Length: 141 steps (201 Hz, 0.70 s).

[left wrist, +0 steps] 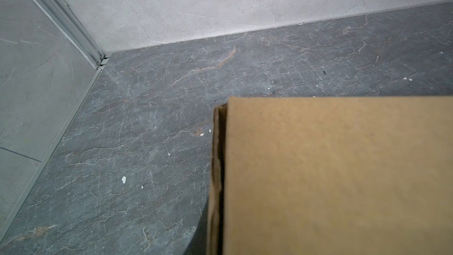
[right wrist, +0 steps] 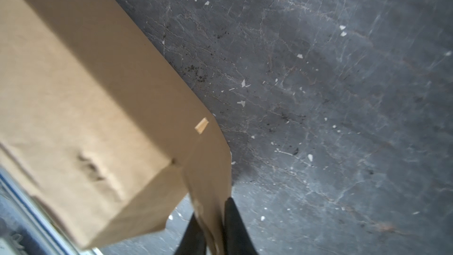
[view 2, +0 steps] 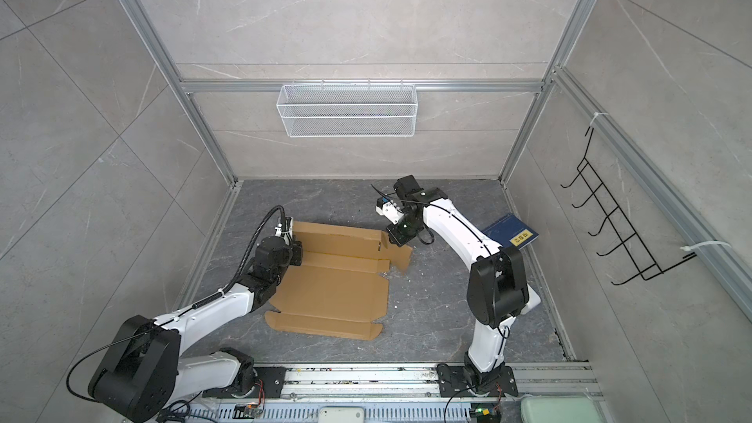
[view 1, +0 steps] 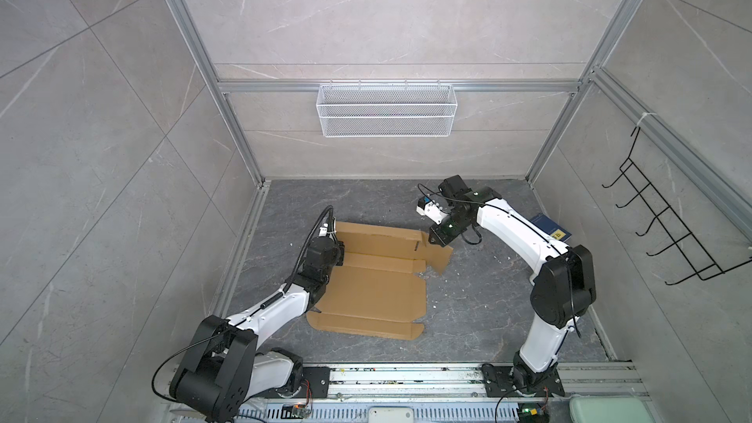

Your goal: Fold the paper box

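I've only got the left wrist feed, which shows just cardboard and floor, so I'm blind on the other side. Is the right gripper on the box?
Observer: Yes. In the right wrist view the right gripper has a flap of the paper box pinched between its fingers.
Operator: And the near part of the sheet?
Observer: In both top views it looks flat on the table, not yet folded up.
Operator: Is anything else lying around?
Observer: A dark blue book and a whitish object mostly hidden behind the right arm, off to the right and apart from the box.
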{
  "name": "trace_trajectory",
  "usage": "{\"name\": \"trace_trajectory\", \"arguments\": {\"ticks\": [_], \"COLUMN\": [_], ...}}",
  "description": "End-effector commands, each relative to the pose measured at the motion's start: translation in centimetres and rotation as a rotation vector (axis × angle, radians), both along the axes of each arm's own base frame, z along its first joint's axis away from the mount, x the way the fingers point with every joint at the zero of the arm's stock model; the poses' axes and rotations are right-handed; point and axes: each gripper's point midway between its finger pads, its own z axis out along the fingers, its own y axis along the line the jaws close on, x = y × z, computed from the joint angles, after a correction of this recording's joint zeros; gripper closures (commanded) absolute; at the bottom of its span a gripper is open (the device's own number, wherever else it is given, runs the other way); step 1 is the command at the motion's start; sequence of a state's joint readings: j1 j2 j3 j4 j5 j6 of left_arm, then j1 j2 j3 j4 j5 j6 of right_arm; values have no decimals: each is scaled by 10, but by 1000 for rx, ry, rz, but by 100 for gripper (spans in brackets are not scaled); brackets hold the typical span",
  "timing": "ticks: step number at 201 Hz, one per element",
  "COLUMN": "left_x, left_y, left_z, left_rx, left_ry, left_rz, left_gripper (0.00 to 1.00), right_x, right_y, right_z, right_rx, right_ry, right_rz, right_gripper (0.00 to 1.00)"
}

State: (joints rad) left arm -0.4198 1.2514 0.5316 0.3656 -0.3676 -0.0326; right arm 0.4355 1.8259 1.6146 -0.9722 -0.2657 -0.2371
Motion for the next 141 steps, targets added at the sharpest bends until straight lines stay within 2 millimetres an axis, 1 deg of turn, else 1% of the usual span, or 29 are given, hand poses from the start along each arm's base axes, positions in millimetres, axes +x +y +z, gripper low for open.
{"name": "trace_trajectory", "arguments": {"ticks": [1, 28, 57, 87, 106, 120, 141], "left_x": [3, -1, -2, -1, -1, -3, -5], "left_y": [2, 6, 7, 10, 11, 13, 16], "left_z": [21, 27, 34, 32, 29, 26, 24], "left_rx": [-54, -77, -109, -107, -124, -132, -130], "left_ry": [-61, -76, -95, -101, -98, -98, -98], "left_rz": [30, 48, 60, 82, 95, 105, 115], "left_gripper": [100, 100, 100, 100, 100, 100, 100], "right_x": [-16, -19, -25, -30, -37, -38, -32], "right_y": [12, 14, 24, 30, 40, 39, 36], "right_z": [3, 14, 26, 36, 39, 39, 41], "right_rx": [68, 108, 186, 215, 219, 222, 230], "right_ry": [67, 72, 99, 100, 107, 100, 67], "right_rz": [-65, -140, -208, -231, -240, -278, -332], "right_gripper": [87, 92, 92, 92, 90, 90, 89]}}
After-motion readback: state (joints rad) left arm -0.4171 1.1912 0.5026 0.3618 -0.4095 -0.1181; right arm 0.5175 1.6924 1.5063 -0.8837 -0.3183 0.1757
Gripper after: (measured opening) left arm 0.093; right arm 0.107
